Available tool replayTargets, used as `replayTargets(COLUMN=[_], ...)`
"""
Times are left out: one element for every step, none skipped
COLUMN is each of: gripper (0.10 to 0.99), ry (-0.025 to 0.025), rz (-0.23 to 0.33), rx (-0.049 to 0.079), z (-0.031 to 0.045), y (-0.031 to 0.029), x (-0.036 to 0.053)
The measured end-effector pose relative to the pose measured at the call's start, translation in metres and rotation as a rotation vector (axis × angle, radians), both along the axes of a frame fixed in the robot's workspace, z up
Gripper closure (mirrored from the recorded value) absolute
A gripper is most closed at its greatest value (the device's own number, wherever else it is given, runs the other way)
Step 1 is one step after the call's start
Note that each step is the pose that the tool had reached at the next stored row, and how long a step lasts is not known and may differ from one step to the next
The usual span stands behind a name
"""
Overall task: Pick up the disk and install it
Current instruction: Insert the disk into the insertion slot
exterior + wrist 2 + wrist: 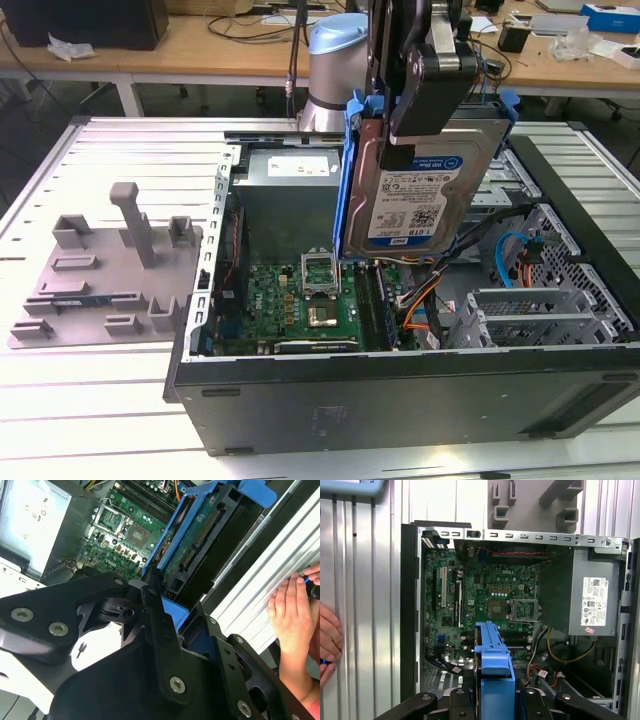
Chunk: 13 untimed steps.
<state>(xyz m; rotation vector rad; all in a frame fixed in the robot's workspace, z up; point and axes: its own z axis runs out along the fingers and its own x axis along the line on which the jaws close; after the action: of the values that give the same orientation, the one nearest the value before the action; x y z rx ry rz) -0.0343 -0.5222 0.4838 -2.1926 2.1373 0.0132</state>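
I've got the gripper [412, 140] clamped on the disk [425, 205], which hangs upright above the open case [400, 400]. Pickup looks done. Installing calls for squaring it to the case's cage [545, 310].

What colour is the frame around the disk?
Blue. The frame on the disk shows best in the exterior view.

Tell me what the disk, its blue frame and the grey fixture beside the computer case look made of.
The disk looks like bare metal, dull silver, with a glossy paper-like label. The blue frame is likely moulded plastic: uniform colour, soft sheen. The grey fixture is probably plastic too, matte and evenly grey; printed or cast, I cannot tell.
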Motion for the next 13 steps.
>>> replayTargets(gripper=[0.718, 0.718, 0.718, 0.718, 0.718, 0.718, 0.718, 0.718, 0.718, 0.718, 0.718, 0.718, 0.718], ry=[0.0, -0.0001, 0.0, 0.0, 0.0, 0.0, 0.0, 0.0001, -0.0001, 0.0, 0.0, 0.0, 0.0], rz=[0.0, 0.0, 0.0, 0.0, 0.0, 0.0, 0.0, 0.0, 0.0, 0.0, 0.0, 0.0, 0.0], rx=[0.0, 0.0, 0.0, 0.0, 0.0, 0.0, 0.0, 0.0, 0.0, 0.0, 0.0, 0.001, 0.001], z=[-0.0001, -0.0001, -0.0001, 0.0, 0.0, 0.0, 0.0, 0.0001, -0.0001, 0.0, 0.0, -0.0001, 0.0], y=[0.0, 0.0, 0.0, 0.0, 0.0, 0.0, 0.0, -0.0001, -0.0007, -0.0013, -0.002, -0.0027, -0.0036], x=[0.0, 0.0, 0.0, 0.0, 0.0, 0.0001, 0.0012, 0.0035, 0.007, 0.009, 0.0109, 0.0126, 0.0147])
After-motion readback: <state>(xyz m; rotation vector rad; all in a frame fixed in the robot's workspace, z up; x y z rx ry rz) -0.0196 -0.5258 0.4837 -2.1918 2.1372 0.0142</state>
